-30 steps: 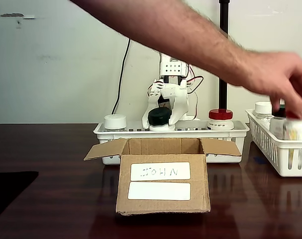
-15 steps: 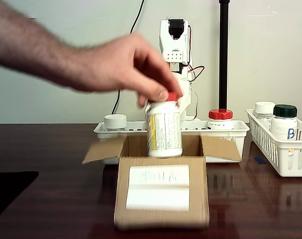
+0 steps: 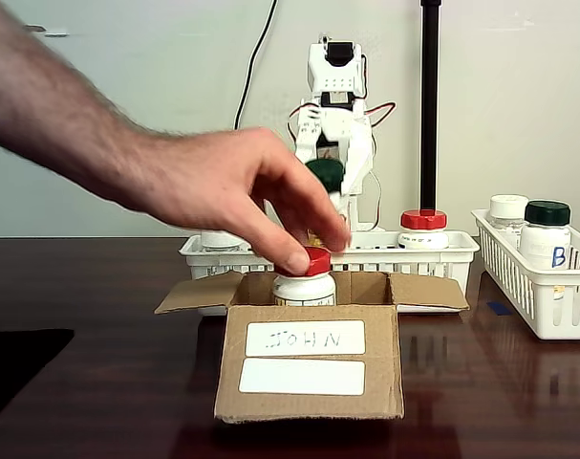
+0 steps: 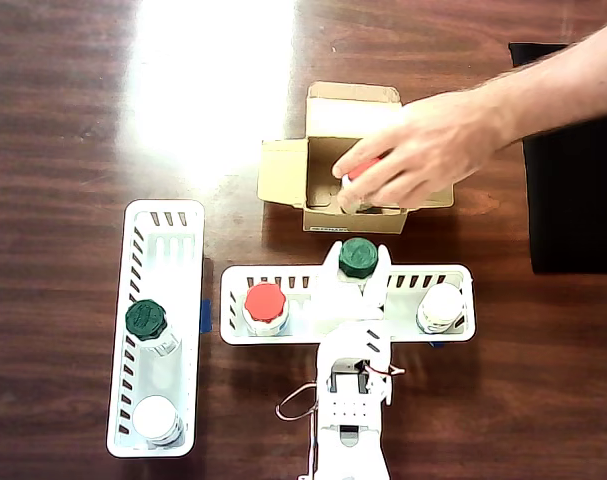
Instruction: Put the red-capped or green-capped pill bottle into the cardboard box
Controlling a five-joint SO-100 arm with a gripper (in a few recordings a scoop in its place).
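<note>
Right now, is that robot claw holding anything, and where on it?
Yes. The jaws of the gripper are shut on the pill bottle, gripping it by the sides of its dark-green cap, lifted above the basket.

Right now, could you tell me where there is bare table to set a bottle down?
Free: the tabletop left of the cardboard box in the overhead view, beyond the long basket. Crowded: the box, with a person's hand over it, and the gripper holding the pill bottle beside it.

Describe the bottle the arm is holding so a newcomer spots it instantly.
Start at the box marked JOHN, then look behind it to the white arm over the long basket. The bottle hangs in its end effector, lifted above the basket. Its cap is dark green, unlike the red-capped bottles nearby.
</note>
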